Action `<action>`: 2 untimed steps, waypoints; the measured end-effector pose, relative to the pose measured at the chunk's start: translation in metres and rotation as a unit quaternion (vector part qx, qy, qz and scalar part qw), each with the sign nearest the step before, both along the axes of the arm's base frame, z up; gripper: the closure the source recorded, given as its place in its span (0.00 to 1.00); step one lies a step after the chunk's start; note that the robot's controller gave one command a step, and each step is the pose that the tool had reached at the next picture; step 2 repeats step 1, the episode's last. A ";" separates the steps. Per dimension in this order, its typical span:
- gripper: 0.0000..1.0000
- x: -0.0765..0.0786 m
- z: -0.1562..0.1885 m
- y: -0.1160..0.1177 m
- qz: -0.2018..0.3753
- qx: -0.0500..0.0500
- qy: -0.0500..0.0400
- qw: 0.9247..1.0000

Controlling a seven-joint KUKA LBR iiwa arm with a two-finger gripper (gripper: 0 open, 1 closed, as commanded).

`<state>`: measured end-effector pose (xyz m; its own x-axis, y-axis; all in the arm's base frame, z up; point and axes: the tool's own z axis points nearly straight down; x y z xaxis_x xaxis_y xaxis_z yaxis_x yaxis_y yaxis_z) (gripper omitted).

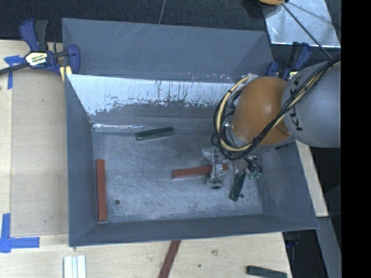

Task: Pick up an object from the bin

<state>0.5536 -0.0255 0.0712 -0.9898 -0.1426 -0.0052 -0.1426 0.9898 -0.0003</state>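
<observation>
My gripper [215, 175] is low over the bin floor at the right of centre, below the orange wrist cover. A short reddish-brown bar [190, 172] lies flat on the floor, and its right end reaches the fingertips. I cannot tell whether the fingers close on it. A dark green bar [237, 187] lies tilted just right of the gripper, near the bin's right wall.
Another dark green bar [154, 133] lies near the back wall at the left of centre. A long reddish-brown bar [101, 190] lies along the left wall. The arm and its cables come in from the right over the bin's rim.
</observation>
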 end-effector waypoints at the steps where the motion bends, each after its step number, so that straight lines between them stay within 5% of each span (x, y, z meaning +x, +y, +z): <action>1: 1.00 0.016 0.174 0.008 -0.003 -0.001 -0.003 1.000; 2: 1.00 0.016 0.174 0.008 -0.003 -0.001 -0.003 1.000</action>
